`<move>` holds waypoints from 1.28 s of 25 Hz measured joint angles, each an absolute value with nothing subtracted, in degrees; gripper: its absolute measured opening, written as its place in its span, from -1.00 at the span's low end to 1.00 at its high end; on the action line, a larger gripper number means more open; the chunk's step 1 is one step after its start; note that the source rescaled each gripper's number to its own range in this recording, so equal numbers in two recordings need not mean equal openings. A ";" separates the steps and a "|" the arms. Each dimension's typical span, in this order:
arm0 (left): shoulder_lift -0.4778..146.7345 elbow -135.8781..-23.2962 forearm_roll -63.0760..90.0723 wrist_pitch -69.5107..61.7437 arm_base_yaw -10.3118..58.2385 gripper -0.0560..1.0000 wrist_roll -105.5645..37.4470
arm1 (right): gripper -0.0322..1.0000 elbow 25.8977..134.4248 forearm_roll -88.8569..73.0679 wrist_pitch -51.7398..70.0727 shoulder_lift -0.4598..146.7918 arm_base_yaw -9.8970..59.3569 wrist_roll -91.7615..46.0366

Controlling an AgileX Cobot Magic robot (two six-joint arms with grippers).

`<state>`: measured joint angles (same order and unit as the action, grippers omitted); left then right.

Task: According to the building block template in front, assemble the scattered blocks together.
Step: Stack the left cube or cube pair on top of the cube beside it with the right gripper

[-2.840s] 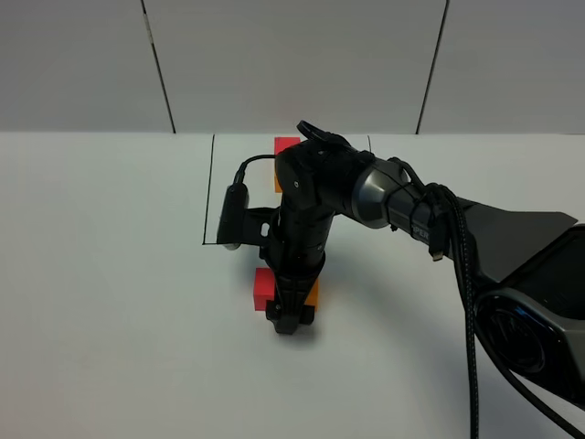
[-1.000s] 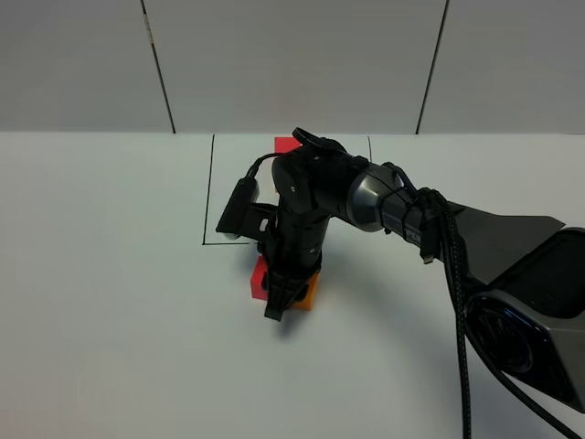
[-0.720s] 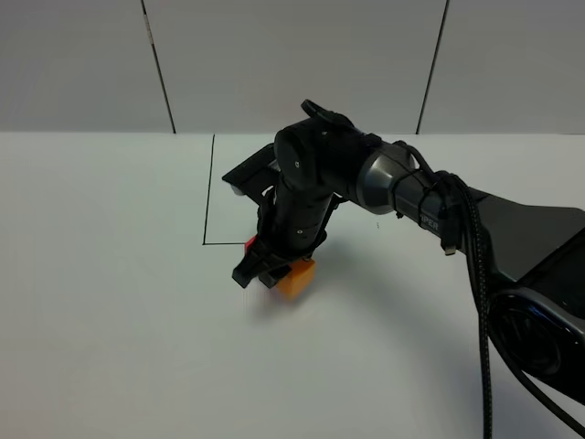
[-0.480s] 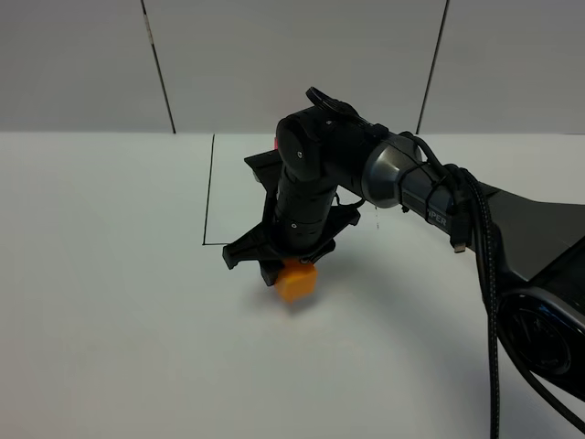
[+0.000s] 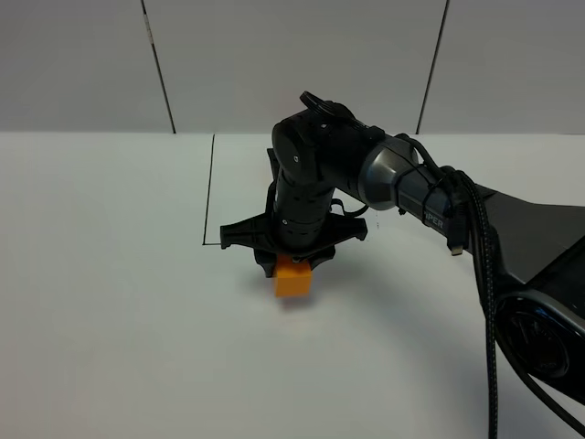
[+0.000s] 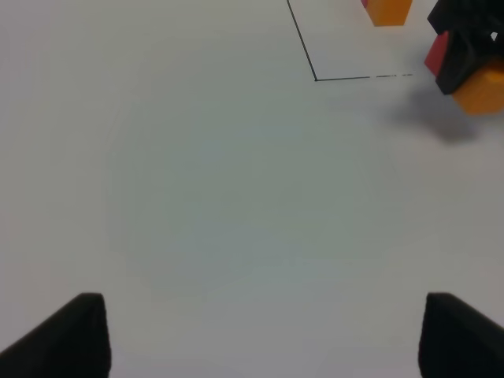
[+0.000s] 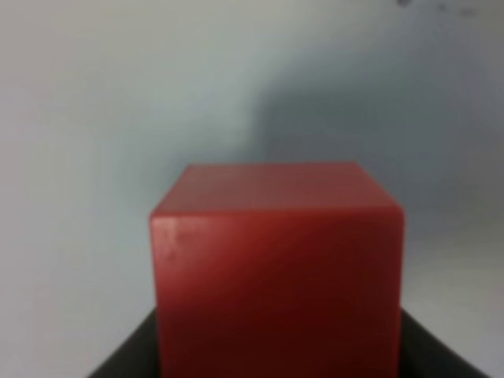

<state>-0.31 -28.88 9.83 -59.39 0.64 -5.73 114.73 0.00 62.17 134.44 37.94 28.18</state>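
My right gripper (image 5: 292, 265) points down just in front of the drawn black square (image 5: 209, 187) and is shut on the two scattered blocks, which are held side by side. The orange cube (image 5: 293, 278) sticks out below it towards the front. The red cube (image 7: 276, 268) fills the right wrist view and is hidden in the high view. The left wrist view shows both, red (image 6: 435, 53) and orange (image 6: 484, 90), with a shadow under them. The template's orange cube (image 6: 388, 11) sits inside the square; the arm hides the template in the high view. My left gripper (image 6: 268, 339) is open and empty.
The white table (image 5: 110, 302) is bare around the blocks. The right arm and its cable (image 5: 475, 274) stretch in from the right. A white panelled wall (image 5: 292, 64) stands behind the table.
The right wrist has turned about a quarter turn with the two cubes in it. The orange cube has swung to the front and the red cube has gone out of sight behind the gripper.
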 joint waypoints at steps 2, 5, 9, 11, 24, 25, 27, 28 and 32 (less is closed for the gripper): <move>-0.31 -28.88 9.83 -59.39 0.64 0.39 -5.73 | -0.93 114.73 0.64 62.64 134.90 37.94 30.46; -0.31 -28.88 9.83 -59.39 0.64 0.39 -5.73 | -0.93 114.73 0.78 63.32 136.28 37.96 33.00; -0.31 -28.88 9.83 -59.39 0.64 0.39 -5.73 | -0.93 114.73 0.91 63.38 137.58 38.01 34.08; -0.31 -28.88 9.83 -59.39 0.64 0.39 -5.73 | -0.93 114.73 0.91 63.44 137.89 38.20 34.42; -0.31 -28.88 9.83 -59.39 0.64 0.39 -5.73 | -0.93 114.67 2.58 61.49 138.67 38.52 34.51; -0.31 -28.88 9.83 -59.39 0.64 0.39 -5.73 | -0.93 114.67 2.83 61.37 138.90 38.52 34.51; -0.31 -28.88 9.83 -59.39 0.64 0.39 -5.73 | -0.93 114.67 3.17 61.31 139.53 38.52 34.51; -0.31 -28.88 9.83 -59.39 0.64 0.39 -5.73 | -0.93 114.67 3.22 61.31 139.92 38.52 34.51; -0.31 -28.88 9.83 -59.39 0.64 0.39 -5.73 | -0.93 114.67 3.49 61.31 140.45 38.52 36.01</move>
<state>-0.31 -28.88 9.83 -59.39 0.64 -5.73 114.67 3.49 61.31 140.45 38.52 36.01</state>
